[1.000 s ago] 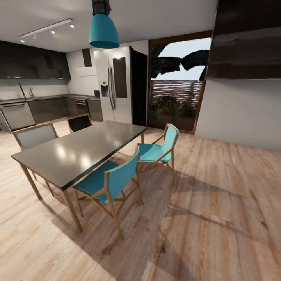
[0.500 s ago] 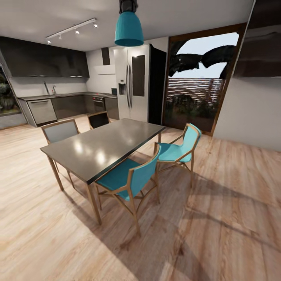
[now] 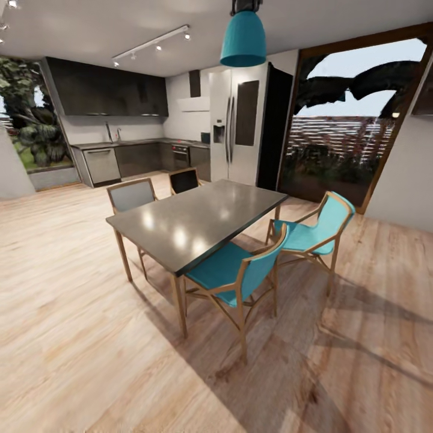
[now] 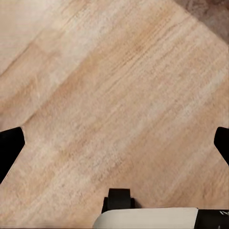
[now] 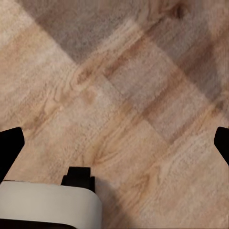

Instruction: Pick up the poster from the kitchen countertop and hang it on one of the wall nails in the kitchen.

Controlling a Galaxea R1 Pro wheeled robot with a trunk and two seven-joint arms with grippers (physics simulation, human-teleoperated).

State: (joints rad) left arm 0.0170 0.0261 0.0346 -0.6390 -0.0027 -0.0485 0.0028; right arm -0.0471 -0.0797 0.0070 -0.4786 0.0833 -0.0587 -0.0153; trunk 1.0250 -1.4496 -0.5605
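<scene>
Two grippers: both point down at bare wood floor (image 3: 72, 337), nothing between the fingers; judged a carry-free travel pose.
Left gripper (image 4: 114, 143): dark fingertips (image 4: 10, 145) sit at opposite edges of the left wrist view, so jaws wide apart, empty.
Right gripper (image 5: 114, 143): same layout in the right wrist view, tips far apart, empty; floor below crossed by a slanted shadow.
Phase: transit judgement, robot is in the dining area, nothing picked yet.
Dining table (image 3: 198, 219): dark glossy top, between robot and kitchen, ringed by chairs; nearest teal chair (image 3: 237, 276) tucked at the close corner, second teal chair (image 3: 313, 231) beside it on the right. Route likely needs to skirt left over the open floor.
Kitchen countertop (image 3: 129, 143): far back left, thin dark slab over grey cabinets, sink tap on it, dishwasher (image 3: 102, 165) under it.
Poster: cannot make it out; the counter is too far and small to resolve anything lying on it.
Wall nails: not resolvable on the light wall above the counter.
Fridge (image 3: 237, 129): steel, stands at the right end of the counter run, next to the big window (image 3: 355, 129).
Pendant lamp (image 3: 243, 39): teal, hangs over the table.
</scene>
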